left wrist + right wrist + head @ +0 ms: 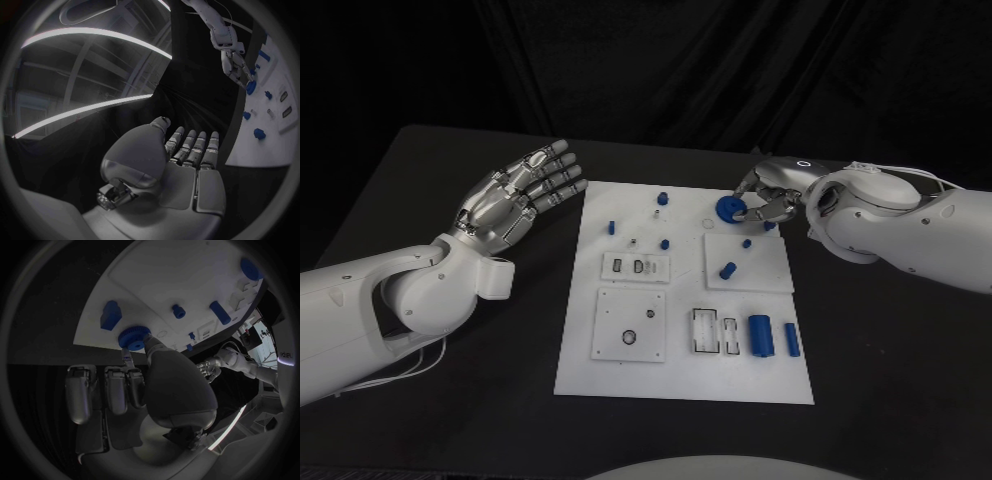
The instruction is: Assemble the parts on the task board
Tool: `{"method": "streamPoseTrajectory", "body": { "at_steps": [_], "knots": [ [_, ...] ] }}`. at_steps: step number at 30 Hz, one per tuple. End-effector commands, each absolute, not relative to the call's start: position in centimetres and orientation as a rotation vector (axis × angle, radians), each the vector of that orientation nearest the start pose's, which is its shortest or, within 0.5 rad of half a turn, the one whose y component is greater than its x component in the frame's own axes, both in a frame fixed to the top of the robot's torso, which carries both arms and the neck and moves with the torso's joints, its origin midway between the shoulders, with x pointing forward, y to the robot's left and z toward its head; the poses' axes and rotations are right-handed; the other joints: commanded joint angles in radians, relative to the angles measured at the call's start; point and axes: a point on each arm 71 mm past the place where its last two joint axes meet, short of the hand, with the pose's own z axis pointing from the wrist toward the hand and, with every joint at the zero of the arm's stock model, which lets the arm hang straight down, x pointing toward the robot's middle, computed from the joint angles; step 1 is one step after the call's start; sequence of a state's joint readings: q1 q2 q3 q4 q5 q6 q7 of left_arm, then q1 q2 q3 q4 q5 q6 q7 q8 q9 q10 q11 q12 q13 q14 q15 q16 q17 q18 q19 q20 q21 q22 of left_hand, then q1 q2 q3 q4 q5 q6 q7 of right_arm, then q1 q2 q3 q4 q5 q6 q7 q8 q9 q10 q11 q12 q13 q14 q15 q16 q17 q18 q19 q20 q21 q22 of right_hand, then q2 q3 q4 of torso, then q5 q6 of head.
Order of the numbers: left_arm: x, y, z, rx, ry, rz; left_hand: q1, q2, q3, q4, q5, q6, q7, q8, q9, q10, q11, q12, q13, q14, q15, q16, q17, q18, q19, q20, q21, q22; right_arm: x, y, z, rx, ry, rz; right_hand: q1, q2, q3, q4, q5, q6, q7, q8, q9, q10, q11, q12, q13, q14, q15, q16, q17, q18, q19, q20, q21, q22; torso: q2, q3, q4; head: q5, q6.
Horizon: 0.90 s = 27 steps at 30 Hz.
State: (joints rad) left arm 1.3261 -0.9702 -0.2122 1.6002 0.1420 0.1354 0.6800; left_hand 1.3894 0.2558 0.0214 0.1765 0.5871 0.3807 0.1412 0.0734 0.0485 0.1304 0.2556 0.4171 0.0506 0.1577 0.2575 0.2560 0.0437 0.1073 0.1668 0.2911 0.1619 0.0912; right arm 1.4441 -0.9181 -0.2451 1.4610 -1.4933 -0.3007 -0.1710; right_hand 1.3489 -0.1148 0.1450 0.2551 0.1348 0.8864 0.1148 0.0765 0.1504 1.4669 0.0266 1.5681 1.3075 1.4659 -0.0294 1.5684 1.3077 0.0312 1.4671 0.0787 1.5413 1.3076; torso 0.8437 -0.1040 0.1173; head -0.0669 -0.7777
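The white task board (682, 375) lies in the middle of the black table. At its far right corner my right hand (772, 203) pinches a round blue toothed wheel (731, 208) between thumb and a finger; the right wrist view shows the wheel (132, 336) at the fingertips, close over the board (162, 285). I cannot tell whether the wheel touches the board. My left hand (516, 200) hovers left of the board, palm down, fingers stretched out and holding nothing. In the left wrist view, that hand (187, 165) is flat and the right hand (236, 65) is beyond it.
Two blue cylinders (760, 336) (792, 339) lie at the board's near right beside white slots. Small blue pegs stand around the board's far half (610, 228) (664, 199) (728, 269). A blue block (110, 315) sits close to the wheel. Bare black table surrounds the board.
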Motion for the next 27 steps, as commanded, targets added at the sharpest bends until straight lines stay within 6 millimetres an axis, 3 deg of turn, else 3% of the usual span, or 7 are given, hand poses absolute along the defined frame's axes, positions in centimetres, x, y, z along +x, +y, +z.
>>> {"method": "streamPoseTrajectory", "body": {
  "at_steps": [1,10,16,17,18,21,27],
  "knots": [
    [46.03,24.22,-14.26,-0.932,1.079,-2.157,-0.013,0.000,0.006,0.001,0.003,0.001,0.005,0.002,0.001,0.002,0.007,0.007,0.002,-0.003,0.007,0.005,0.002,-0.011,0.000,0.002,0.004,0.001,51.21,-26.62,-14.52,-0.214,1.652,0.338,0.003,-0.006,-0.003,0.003,-0.001,0.004,-0.004,0.008,0.003,0.104,-0.006,0.003,0.263,0.105,-0.010,0.002,0.263,-0.015,0.065,-0.006,-0.005,0.218,0.000,-0.0004,-0.0014,0.002,0.001],
    [46.06,24.24,-14.30,-0.934,1.084,-2.155,-0.014,0.000,0.008,0.000,0.003,0.002,0.007,0.002,0.001,0.003,0.009,0.008,0.002,-0.002,0.008,0.006,0.002,-0.012,0.000,0.002,0.004,0.001,51.58,-26.36,-14.65,-0.214,1.638,0.317,0.017,0.009,0.005,0.001,0.062,0.021,-0.004,0.021,0.022,0.104,-0.007,0.003,0.263,0.105,-0.012,0.002,0.263,-0.014,0.062,-0.008,-0.009,0.215,0.000,0.0000,-0.0018,0.004,0.000],
    [46.09,24.21,-14.33,-0.935,1.086,-2.155,-0.014,0.000,0.008,0.000,0.003,0.002,0.007,0.002,0.001,0.003,0.009,0.008,0.002,-0.002,0.008,0.006,0.002,-0.012,0.000,0.002,0.004,0.001,51.71,-26.05,-14.90,-0.236,1.625,0.283,0.003,0.020,0.000,-0.003,0.113,0.076,-0.012,0.069,0.061,0.104,-0.012,0.003,0.263,0.105,-0.016,0.002,0.263,-0.012,0.059,-0.012,-0.013,0.212,0.000,-0.0006,0.0002,0.003,0.000],
    [46.10,24.21,-14.34,-0.935,1.086,-2.155,-0.014,0.000,0.008,0.000,0.003,0.002,0.007,0.002,0.001,0.003,0.009,0.008,0.002,-0.002,0.008,0.006,0.002,-0.012,0.000,0.002,0.004,0.001,51.71,-26.00,-14.95,-0.238,1.626,0.281,0.005,0.022,0.000,-0.008,0.130,0.086,-0.016,0.081,0.071,0.104,-0.015,0.003,0.263,0.105,-0.018,0.002,0.263,-0.013,0.060,-0.014,-0.012,0.213,0.000,-0.0006,0.0004,0.003,-0.001],
    [46.10,24.21,-14.34,-0.935,1.087,-2.155,-0.014,0.000,0.008,0.000,0.003,0.002,0.007,0.002,0.001,0.003,0.009,0.008,0.002,-0.002,0.008,0.006,0.002,-0.012,0.000,0.002,0.004,0.001,51.71,-25.94,-15.01,-0.241,1.627,0.279,0.022,0.024,0.008,-0.028,0.218,0.107,-0.019,0.106,0.090,0.104,-0.017,0.003,0.263,0.105,-0.024,0.002,0.263,-0.012,0.059,-0.020,-0.013,0.213,0.000,-0.0006,0.0004,0.003,-0.001],
    [46.10,24.22,-14.35,-0.935,1.088,-2.155,-0.016,-0.001,0.010,0.000,0.003,0.001,0.008,0.002,0.001,0.003,0.010,0.008,0.002,-0.003,0.009,0.006,0.002,-0.013,-0.001,0.002,0.004,0.000,51.68,-25.83,-15.11,-0.246,1.629,0.279,0.043,0.034,0.022,-0.063,0.328,0.113,-0.027,0.150,0.133,0.104,-0.022,0.003,0.263,0.105,-0.025,0.002,0.263,-0.012,0.059,-0.024,-0.014,0.213,0.000,-0.0008,0.0003,0.004,-0.001],
    [46.11,24.27,-14.38,-0.937,1.090,-2.153,-0.016,-0.001,0.010,0.000,0.003,0.001,0.008,0.002,0.001,0.003,0.010,0.008,0.002,-0.003,0.009,0.006,0.002,-0.013,-0.001,0.002,0.004,0.000,51.49,-25.76,-15.03,-0.251,1.609,0.296,0.054,0.037,0.043,-0.107,0.411,0.102,-0.034,0.218,0.205,0.104,-0.022,0.003,0.263,0.105,-0.026,0.002,0.263,-0.013,0.061,-0.023,-0.014,0.215,0.000,-0.0006,-0.0002,0.006,0.001]
  ]
}}
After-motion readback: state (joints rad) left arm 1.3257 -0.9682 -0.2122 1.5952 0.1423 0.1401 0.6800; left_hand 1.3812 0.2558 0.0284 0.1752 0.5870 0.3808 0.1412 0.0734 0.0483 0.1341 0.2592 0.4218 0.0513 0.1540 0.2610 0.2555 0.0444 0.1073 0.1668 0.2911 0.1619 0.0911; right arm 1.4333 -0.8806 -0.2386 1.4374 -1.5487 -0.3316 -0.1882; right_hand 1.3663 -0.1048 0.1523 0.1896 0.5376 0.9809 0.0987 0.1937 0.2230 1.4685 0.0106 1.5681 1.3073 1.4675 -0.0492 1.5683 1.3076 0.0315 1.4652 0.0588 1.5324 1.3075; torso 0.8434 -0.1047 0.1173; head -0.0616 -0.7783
